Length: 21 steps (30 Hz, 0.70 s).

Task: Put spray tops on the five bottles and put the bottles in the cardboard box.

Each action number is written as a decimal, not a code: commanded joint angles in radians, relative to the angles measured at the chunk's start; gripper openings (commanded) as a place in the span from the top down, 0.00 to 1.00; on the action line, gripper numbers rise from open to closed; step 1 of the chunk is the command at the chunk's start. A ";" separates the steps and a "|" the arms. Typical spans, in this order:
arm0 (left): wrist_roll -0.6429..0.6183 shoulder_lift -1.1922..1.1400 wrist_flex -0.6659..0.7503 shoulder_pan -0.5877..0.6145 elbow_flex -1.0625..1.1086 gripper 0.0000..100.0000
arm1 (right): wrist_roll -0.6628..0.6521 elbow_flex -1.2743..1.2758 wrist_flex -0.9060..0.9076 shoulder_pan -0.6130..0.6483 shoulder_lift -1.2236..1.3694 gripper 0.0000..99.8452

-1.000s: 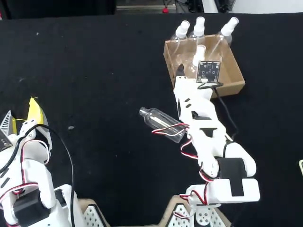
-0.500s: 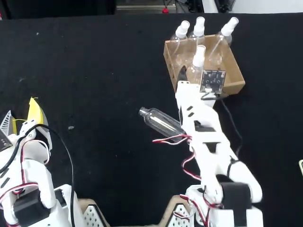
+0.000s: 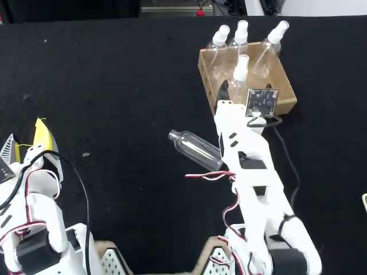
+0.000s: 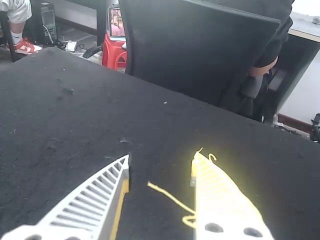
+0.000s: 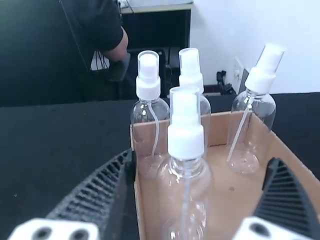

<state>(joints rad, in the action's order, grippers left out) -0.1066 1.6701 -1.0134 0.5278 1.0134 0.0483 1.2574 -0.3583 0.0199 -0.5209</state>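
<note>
since the earlier frames the right gripper [image 3: 241,96] has been drawn back a little from over the cardboard box [image 3: 287,86] toward its near wall, and it has been raised a little. the front bottle [image 3: 239,71] has thereby been uncovered. no bottle has been shifted.

the right fingers [image 5: 100,192] are spread wide and nothing is held. in the right wrist view they are seen on either side of the front bottle, apart from it. the left gripper [image 4: 160,159] is noted high over the near left part of the table [image 3: 114,86], its fingers parted and empty.

four bottles are found upright inside the cardboard box. each is of clear plastic, round-shouldered, and fitted with a white spray top and a thin dip tube. the three rear bottles [image 3: 241,34] are lined along the far wall. the front bottle stands alone nearer the arm, about mid-box. the box is of plain brown card, open-topped and low-walled.

the fifth bottle [image 3: 195,150] is recorded lying on its side on the black table, just beside the right arm and short of the box. its neck is uncapped and pointed to the far left.
</note>
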 commanded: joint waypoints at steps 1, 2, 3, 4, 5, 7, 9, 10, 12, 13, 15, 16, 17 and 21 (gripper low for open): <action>-0.006 0.005 -0.008 0.001 -0.050 0.80 | -0.003 -0.051 0.094 -0.012 -0.088 0.63; -0.006 0.005 -0.008 0.001 -0.050 0.80 | -0.003 -0.058 0.115 -0.012 -0.101 0.63; -0.006 0.005 -0.008 0.001 -0.050 0.80 | -0.003 -0.064 0.137 -0.015 -0.111 0.63; -0.006 0.005 -0.008 0.001 -0.050 0.80 | -0.003 -0.070 0.163 -0.017 -0.122 0.63; -0.006 0.005 -0.008 0.001 -0.050 0.80 | -0.003 -0.079 0.195 -0.017 -0.131 0.63; -0.006 0.005 -0.008 0.001 -0.050 0.80 | -0.003 -0.102 0.275 -0.017 -0.150 0.63; -0.006 0.005 -0.008 0.001 -0.050 0.80 | -0.002 -0.133 0.362 -0.015 -0.165 0.63; -0.006 0.005 -0.008 0.001 -0.050 0.80 | 0.006 -0.151 0.404 -0.015 -0.174 0.63; -0.006 0.005 -0.008 0.001 -0.050 0.80 | 0.043 -0.188 0.491 -0.018 -0.196 0.63; -0.006 0.005 -0.008 0.001 -0.050 0.80 | 0.052 -0.206 0.543 -0.018 -0.211 0.63; -0.006 0.005 -0.008 0.001 -0.050 0.80 | 0.054 -0.237 0.661 -0.017 -0.251 0.63; -0.006 0.005 -0.008 0.001 -0.050 0.80 | 0.054 -0.249 0.723 -0.012 -0.275 0.63; -0.006 0.005 -0.008 0.001 -0.050 0.80 | 0.054 -0.260 0.786 -0.012 -0.302 0.63; -0.006 0.005 -0.008 0.001 -0.042 0.80 | 0.026 -0.289 1.011 -0.017 -0.427 0.63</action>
<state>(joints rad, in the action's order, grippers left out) -0.1066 1.6701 -1.0134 0.5278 1.0134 0.0928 1.0426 0.5056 0.0199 -0.8416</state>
